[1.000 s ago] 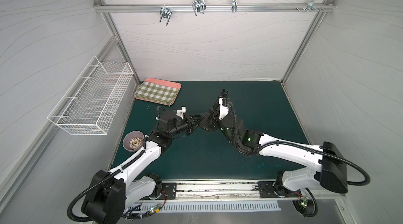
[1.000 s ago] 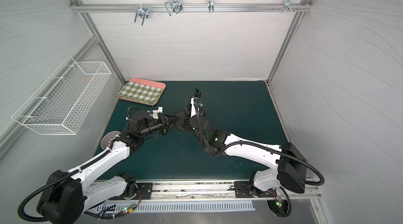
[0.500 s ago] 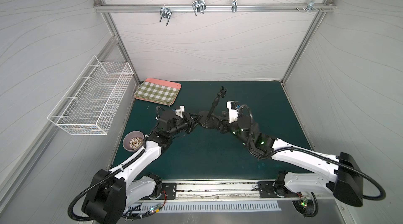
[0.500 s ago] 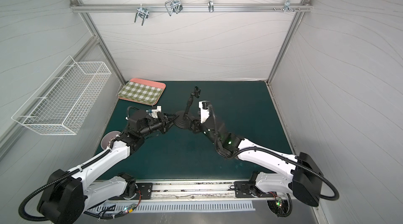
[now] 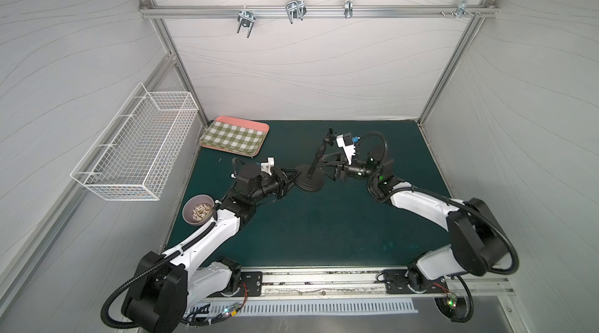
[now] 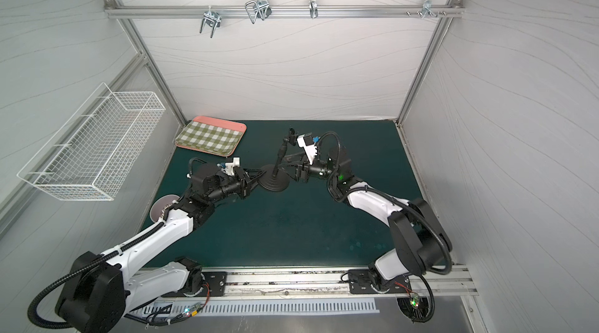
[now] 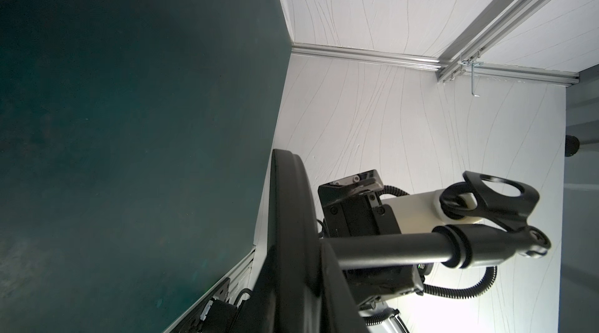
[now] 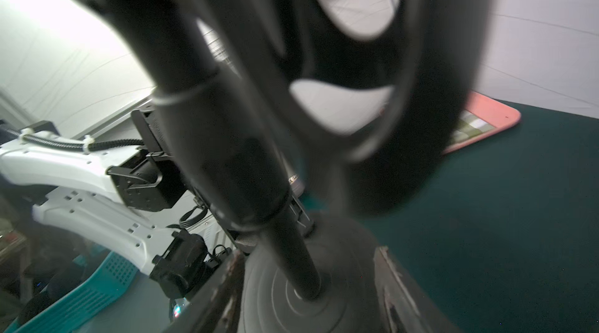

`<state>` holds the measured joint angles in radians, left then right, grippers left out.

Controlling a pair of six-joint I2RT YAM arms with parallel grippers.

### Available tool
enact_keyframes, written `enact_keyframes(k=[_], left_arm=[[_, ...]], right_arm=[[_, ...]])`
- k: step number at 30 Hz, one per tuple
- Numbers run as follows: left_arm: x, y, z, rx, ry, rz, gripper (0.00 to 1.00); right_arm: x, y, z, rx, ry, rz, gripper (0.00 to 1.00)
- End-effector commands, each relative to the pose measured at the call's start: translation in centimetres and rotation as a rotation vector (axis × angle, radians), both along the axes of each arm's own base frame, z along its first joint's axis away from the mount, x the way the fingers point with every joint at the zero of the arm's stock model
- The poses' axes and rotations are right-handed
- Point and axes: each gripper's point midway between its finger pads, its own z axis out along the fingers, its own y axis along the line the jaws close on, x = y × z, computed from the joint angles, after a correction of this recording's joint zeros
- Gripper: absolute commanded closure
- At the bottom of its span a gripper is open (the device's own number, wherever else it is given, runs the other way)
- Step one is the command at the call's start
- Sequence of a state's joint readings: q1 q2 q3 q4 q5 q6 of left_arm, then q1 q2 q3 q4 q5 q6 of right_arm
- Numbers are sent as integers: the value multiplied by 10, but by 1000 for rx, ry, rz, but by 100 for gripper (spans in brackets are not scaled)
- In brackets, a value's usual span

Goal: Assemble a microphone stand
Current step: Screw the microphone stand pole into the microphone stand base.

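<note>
Base (image 5: 309, 183): the rod (image 5: 319, 156) stands in its middle, leaning a bit.
Left gripper (image 5: 290, 178): pinching the Base's edge.
Right gripper (image 5: 324, 168): open, fingers beside the rod.

White arm links (image 5: 214, 234), black joints (image 5: 466, 237), ribbed black cables (image 7: 460, 295)

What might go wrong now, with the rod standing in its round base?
The rod leans in the base; if it isn't fully seated, it may wobble loose. The right gripper stands open astride the rod, so a sideways retreat could knock it. The left gripper pinches only the base's rim, which might slip or twist.
</note>
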<state>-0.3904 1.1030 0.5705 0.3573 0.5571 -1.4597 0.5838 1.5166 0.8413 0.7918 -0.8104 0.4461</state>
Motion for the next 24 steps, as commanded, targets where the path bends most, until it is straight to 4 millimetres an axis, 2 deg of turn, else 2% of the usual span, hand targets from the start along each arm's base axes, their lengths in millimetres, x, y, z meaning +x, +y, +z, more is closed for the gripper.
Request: enact_keyframes(k=[1, 3, 5, 9, 12, 17, 19, 22, 24], left_arm=[[4, -4, 53, -87, -154, -17, 100], [4, -4, 54, -86, -154, -15, 100], [4, -4, 54, -87, -155, -14, 100], [4, -3, 55, -86, -156, -13, 100], [3, -3, 55, -84, -158, -11, 100], [4, -2, 54, -82, -156, -5, 100], [5, -2, 54, -83, -156, -6, 100], [4, -2, 54, -83, -156, -7, 100], [4, -2, 53, -83, -153, -6, 100]], right_arm=[[-20, 8, 20, 66, -63, 204, 47], [-14, 11, 19, 88, -48, 206, 60], [-10, 13, 19, 108, -30, 187, 70], [-6, 15, 10, 109, -5, 64, 84], [-3, 18, -1, 43, 11, -101, 92], [-3, 22, -16, -171, 46, -518, 95], [1, 13, -20, -220, 115, -688, 93], [5, 3, -28, -230, 274, -838, 99], [2, 4, -25, -232, 315, -896, 100]])
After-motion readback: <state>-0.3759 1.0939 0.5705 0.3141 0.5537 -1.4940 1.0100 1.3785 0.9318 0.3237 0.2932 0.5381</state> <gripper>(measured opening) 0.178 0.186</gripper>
